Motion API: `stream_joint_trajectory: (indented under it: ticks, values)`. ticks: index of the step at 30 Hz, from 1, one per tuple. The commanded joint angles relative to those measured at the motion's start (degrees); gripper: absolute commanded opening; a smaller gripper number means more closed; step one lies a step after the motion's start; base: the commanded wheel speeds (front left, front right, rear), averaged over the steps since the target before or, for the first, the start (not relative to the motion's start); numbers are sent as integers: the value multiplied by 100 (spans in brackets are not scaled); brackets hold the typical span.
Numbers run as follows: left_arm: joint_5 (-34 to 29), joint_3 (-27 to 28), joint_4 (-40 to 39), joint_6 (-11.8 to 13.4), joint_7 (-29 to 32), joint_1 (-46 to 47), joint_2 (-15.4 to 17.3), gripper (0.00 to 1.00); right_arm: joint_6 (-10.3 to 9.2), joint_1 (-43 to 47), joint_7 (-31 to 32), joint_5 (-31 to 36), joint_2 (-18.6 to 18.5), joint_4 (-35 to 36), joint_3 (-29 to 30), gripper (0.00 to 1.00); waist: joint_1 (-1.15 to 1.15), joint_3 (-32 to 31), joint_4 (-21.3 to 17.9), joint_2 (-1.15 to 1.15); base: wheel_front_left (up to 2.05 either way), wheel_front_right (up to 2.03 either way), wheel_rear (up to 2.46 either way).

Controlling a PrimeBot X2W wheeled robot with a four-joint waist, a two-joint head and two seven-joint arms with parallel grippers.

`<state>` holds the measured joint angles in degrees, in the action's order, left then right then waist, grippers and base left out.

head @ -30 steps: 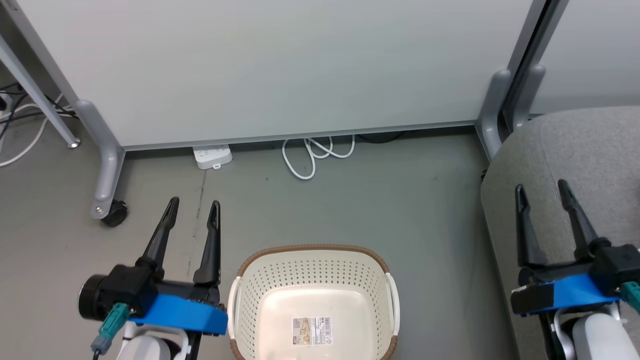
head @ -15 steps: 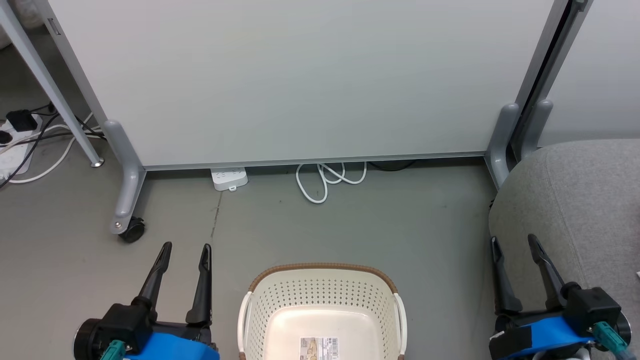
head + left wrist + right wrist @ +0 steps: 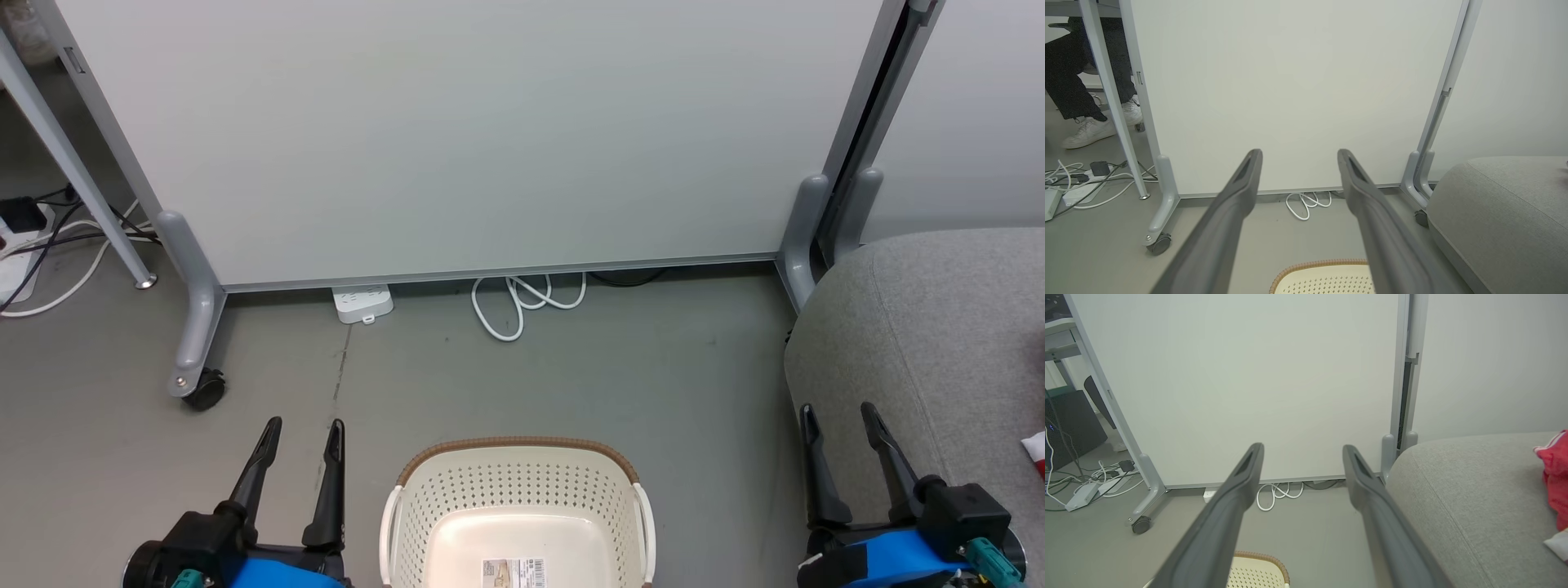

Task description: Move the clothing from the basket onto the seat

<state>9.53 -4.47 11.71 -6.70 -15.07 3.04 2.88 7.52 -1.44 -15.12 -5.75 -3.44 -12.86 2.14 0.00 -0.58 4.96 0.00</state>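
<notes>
Two long fingers of the left gripper [image 3: 304, 423] are standing well apart with nothing between them, pointing over the grey floor [image 3: 571, 376] just left of the basket [image 3: 516, 443]. That arm is carrying nothing and is needing only to be holding clear of the brown rim. Moving rightward, the basket is showing a bare cream bottom with its barcode sticker [image 3: 513, 572] uncovered. Its near end is running off the lower edge of the head view, so finishing well is calling for a look further down before the basket is counted as emptied. Further right, the right gripper [image 3: 837, 408] is likewise holding its jaws wide and empty, hovering at the front edge of the seat [image 3: 922, 327]. At the far right, the clothing [image 3: 1555, 477] is resting on the grey cushion as a red heap with a scrap of white below it. The edge of the right wrist view is cutting it off, so I cannot tell how much is lying there. Judging from this, the moving is looking done or nearly so, and the step in hand is amounting to a check and a clean withdrawal. The right arm is needing to be drawing away along its own line without brushing the fabric, since soft cloth is catching easily on a fingertip and sliding off a rounded cushion edge.
</notes>
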Motion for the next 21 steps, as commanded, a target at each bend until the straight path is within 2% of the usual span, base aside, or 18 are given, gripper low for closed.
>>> stream_joint_trajectory:
  ticks: [1,8,9,13,21]
  values:
    - [14,1,12,-15,-15,-71,7,100,-6,59,-3,-49,25,-10,5,100,0,1,-3,0,0,0,0]
    - [64,-15,55,-21,-14,-46,8,100,-6,57,-3,-47,39,-13,28,100,0,12,-1,0,0,0,0]
    - [51,-13,66,0,2,-1,-5,0,0,5,0,-16,13,-24,19,0,0,12,-3,0,0,0,0]
    - [97,-12,255,0,23,-98,-20,0,0,53,26,-60,17,-231,29,0,1,13,-5,0,0,0,0]
    - [1010,106,254,-9,253,-44,-12,0,0,-31,290,-1005,21,-238,103,0,1,17,-37,0,0,0,0]
